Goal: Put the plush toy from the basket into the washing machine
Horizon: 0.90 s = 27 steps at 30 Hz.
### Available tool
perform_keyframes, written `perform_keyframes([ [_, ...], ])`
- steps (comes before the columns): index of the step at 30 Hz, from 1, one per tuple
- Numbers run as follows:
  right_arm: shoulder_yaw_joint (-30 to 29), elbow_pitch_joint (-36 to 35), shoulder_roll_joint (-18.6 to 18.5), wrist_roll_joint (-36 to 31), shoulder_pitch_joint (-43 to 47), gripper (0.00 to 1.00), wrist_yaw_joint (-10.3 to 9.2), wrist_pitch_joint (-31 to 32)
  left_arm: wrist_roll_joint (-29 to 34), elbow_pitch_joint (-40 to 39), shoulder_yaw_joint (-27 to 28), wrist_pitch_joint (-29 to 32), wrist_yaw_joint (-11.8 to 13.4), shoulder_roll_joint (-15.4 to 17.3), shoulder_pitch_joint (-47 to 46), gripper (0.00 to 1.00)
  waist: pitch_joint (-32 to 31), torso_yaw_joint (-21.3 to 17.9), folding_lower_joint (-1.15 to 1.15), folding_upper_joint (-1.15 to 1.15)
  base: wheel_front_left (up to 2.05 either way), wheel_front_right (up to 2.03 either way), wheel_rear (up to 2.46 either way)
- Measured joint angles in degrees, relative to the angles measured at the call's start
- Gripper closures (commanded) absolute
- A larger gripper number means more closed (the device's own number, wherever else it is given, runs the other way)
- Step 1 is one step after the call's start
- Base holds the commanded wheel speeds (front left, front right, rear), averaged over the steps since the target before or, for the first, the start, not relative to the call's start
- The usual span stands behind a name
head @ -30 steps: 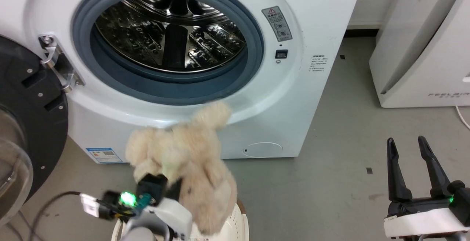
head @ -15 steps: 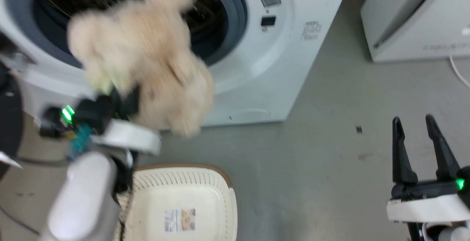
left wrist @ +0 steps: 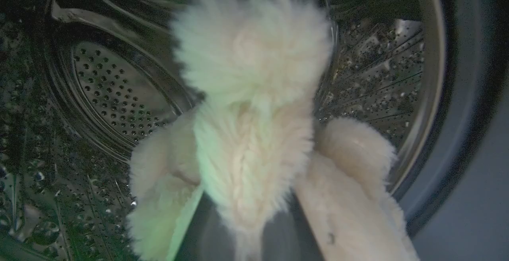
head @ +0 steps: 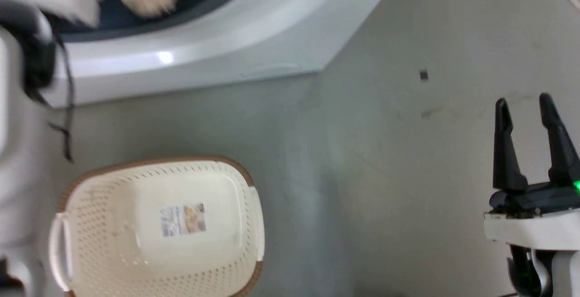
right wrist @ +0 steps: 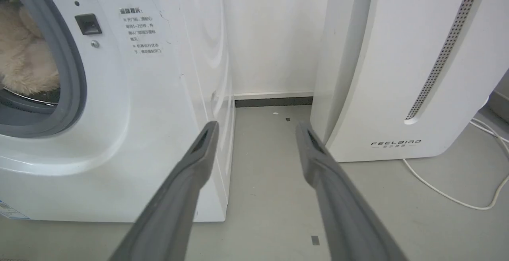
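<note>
Cream plush toy [left wrist: 250, 133] hangs inside washing machine [right wrist: 167, 94] | left tool [left wrist: 248, 231] clamps its furry middle | right tool [head: 523, 102] spread, empty | judged light, soft, squashy: grip the body.

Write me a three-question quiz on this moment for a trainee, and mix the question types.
1. True or false: the oval cream-white perforated plastic basket holds no toy.
2. Where is the fluffy cream-beige plush toy?
A. lying in the basket
B. lying on the floor
C. within the round grey-gasketed porthole of the large white front-loading washing machine
3. Fill in the blank: the right gripper has its jaws ____ and holds nothing.

Key: 1 true; 2 C; 3 open.
</note>
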Motion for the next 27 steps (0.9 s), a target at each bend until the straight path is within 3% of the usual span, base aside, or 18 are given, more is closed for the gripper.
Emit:
perform_keyframes([
  [11,2.04,-0.71,0.0,2.53,-2.73,0.0,0.0,0.01,3.08,15.23,-0.68,4.79,-0.4,2.98,-22.31,1.0,10.6,-3.63,0.0,0.0,0.0,0.0,0.0],
  [19,3.1,-0.77,0.0,3.33,-3.53,0.0,0.0,0.01,3.59,26.3,-2.59,7.66,-1.68,2.8,-28.56,1.0,14.21,-5.61,0.01,0.0,0.0,0.0,0.0],
  [23,3.11,-0.71,0.0,3.33,-4.03,0.0,0.0,0.01,3.34,30.66,-3.81,7.99,-3.6,1.94,-30.99,1.0,14.67,-5.27,0.0,0.0,0.0,0.0,0.0],
  [24,3.1,-0.64,0.0,3.33,-4.11,0.0,0.0,0.01,3.34,31.23,-4.27,7.51,-3.69,1.78,-30.99,0.7,14.56,-5.1,0.0,0.0,0.0,0.0,0.0],
  [25,3.09,-0.62,0.0,3.31,-4.19,0.0,0.0,0.01,3.36,31.83,-4.67,6.92,-3.75,1.59,-31.0,0.0,14.38,-4.93,0.0,0.0,0.0,0.0,0.0],
  [27,2.94,-0.47,0.0,3.2,-4.5,0.0,0.0,0.01,3.57,33.0,-5.49,5.69,-4.42,1.23,-30.99,0.0,13.82,-4.56,0.0,0.0,0.0,0.0,0.0],
])
